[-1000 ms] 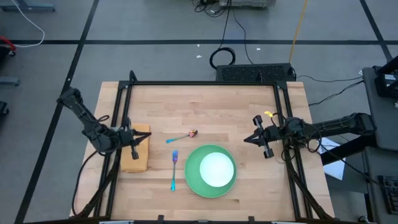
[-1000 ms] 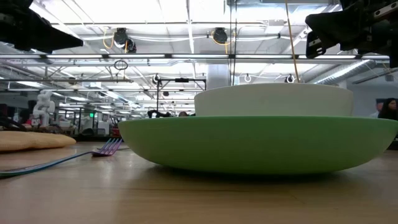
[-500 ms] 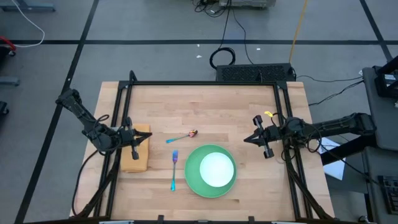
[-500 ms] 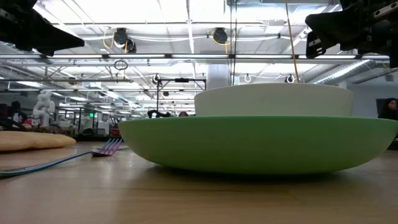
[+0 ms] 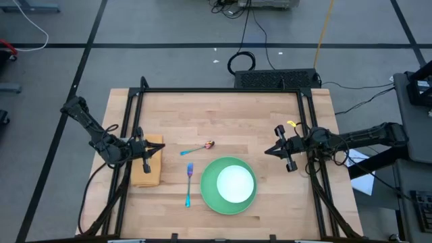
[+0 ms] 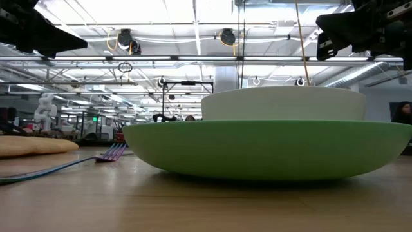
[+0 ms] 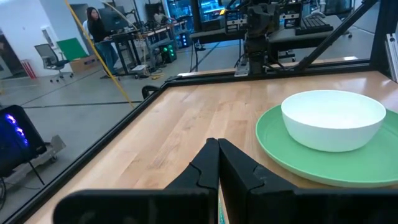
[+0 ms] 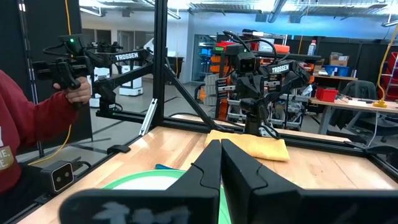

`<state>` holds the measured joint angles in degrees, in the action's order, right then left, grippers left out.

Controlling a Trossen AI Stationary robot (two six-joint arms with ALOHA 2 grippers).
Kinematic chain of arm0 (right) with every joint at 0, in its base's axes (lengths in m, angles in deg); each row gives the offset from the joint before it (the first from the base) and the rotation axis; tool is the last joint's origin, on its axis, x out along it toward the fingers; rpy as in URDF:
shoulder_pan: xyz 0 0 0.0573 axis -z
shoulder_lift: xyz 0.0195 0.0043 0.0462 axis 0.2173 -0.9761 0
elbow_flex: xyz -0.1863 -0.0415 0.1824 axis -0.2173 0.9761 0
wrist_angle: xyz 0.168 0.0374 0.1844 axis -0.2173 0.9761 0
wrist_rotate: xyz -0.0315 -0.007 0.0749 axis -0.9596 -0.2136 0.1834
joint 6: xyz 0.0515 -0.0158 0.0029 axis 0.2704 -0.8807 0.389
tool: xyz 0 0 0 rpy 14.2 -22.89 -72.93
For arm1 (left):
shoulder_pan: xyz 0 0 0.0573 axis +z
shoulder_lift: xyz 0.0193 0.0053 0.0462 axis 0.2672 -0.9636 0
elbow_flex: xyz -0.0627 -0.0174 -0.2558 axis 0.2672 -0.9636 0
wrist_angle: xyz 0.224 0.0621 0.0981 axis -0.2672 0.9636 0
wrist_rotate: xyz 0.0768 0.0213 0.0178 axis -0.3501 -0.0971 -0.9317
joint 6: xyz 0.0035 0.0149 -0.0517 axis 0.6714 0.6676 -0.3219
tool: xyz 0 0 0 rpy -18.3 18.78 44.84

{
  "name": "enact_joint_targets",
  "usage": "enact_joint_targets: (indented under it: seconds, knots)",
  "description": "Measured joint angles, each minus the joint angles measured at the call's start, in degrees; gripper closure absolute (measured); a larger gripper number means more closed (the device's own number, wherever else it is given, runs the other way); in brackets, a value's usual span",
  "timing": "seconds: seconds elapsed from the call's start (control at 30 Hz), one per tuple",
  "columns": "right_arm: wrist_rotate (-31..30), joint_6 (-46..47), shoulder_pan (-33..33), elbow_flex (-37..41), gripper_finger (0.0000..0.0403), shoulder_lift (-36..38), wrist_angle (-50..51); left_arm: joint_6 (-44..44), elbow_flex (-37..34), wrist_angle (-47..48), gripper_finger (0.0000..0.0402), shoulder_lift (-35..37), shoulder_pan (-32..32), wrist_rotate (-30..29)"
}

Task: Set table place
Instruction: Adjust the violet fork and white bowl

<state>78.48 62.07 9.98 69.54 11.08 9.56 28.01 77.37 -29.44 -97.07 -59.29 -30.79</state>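
Observation:
A big green plate (image 5: 211,194) lies on the table near its front edge, with a white bowl (image 5: 235,182) standing in it. A blue-handled fork (image 5: 188,185) lies to the plate's left. A blue-handled spoon (image 5: 198,148) lies beyond the fork. A tan folded cloth (image 5: 146,174) lies flat at the table's left. My left gripper (image 5: 156,150) is shut and empty, raised above the cloth's far part (image 6: 64,44). My right gripper (image 5: 268,151) (image 6: 322,32) is shut and empty, raised to the right of the plate.
The table's black metal frame (image 5: 223,90) runs along its edges. Bare wood lies across the far half of the table (image 5: 223,115). A person in a red sleeve (image 8: 25,124) stands beyond the table's front edge, holding a handle.

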Motion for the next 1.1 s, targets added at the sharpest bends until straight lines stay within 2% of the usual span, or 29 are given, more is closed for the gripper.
enact_joint_targets:
  seconds: [1.1]
  knots:
    - [0.0,2.0,0.0,0.0,0.0403,-0.1,-0.9,-1.1,0.0,-2.7,0.0392,0.0,0.0,-0.1]
